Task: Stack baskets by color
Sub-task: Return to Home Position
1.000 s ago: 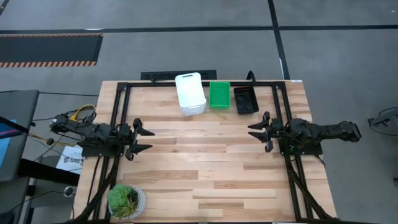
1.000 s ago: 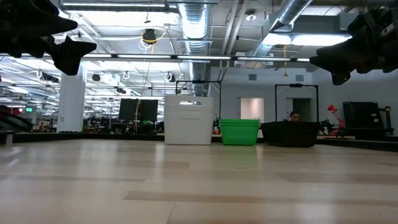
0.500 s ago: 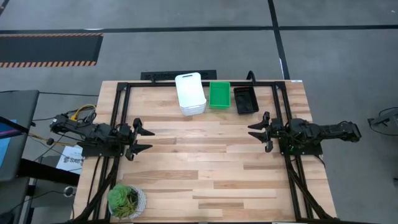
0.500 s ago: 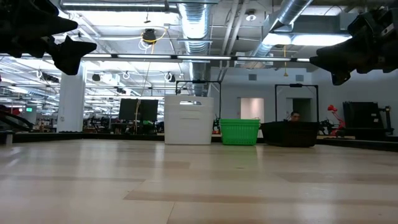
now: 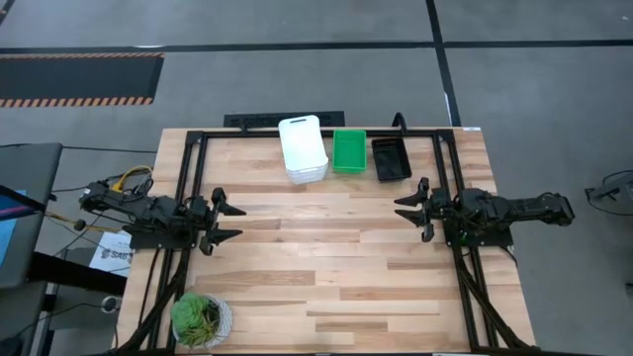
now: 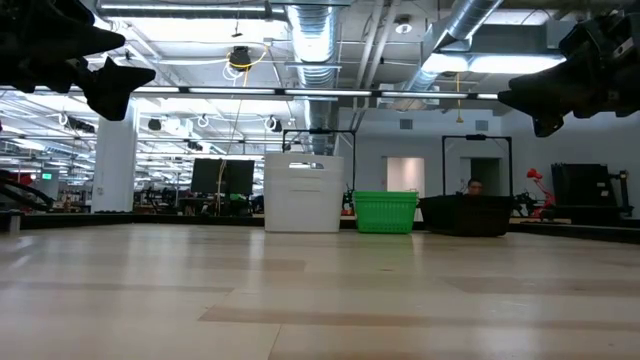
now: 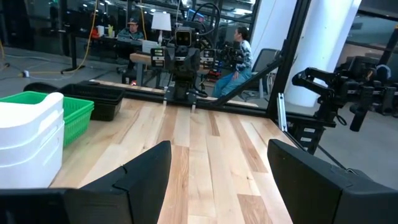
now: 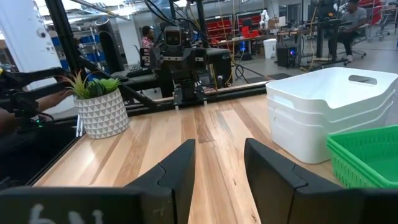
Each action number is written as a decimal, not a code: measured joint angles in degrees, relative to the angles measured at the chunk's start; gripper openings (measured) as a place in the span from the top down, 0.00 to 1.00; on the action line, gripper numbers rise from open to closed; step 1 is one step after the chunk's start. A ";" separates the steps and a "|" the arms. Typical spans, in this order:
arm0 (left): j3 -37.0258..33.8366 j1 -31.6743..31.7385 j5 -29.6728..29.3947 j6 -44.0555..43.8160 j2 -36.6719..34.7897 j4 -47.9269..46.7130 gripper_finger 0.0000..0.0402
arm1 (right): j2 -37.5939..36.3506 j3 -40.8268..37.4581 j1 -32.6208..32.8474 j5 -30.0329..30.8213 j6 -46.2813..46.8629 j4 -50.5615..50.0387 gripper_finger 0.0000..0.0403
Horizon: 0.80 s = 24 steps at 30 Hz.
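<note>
Three piles of baskets stand in a row on their bottoms along the table's far edge: stacked white baskets [image 5: 303, 148] [image 6: 303, 192] [image 8: 329, 106], a green basket [image 5: 349, 150] [image 6: 385, 211] and a black basket [image 5: 391, 159] [image 6: 466, 214]. My left gripper [image 5: 237, 222] [image 7: 217, 168] hovers open at the table's left side, pointing level toward the right, with nothing between its fingers. My right gripper [image 5: 400, 210] [image 8: 219, 168] hovers open at the right side, pointing level toward the left, also with nothing in it. Both are well short of the baskets.
A potted green plant [image 5: 201, 318] [image 8: 99, 106] stands at the table's near left corner. A black frame [image 5: 188, 148] runs around the tabletop. The wooden middle of the table [image 5: 316, 247] lies bare between the two arms. People sit in the room beyond.
</note>
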 joint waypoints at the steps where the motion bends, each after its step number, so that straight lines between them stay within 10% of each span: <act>1: 0.00 0.00 0.00 0.01 0.00 0.01 0.36 | 0.00 0.00 0.00 0.00 0.01 0.00 0.60; 24: 0.00 -0.04 0.01 0.01 0.02 -0.01 0.36 | 0.00 -0.02 0.00 -0.02 -0.01 -0.02 0.61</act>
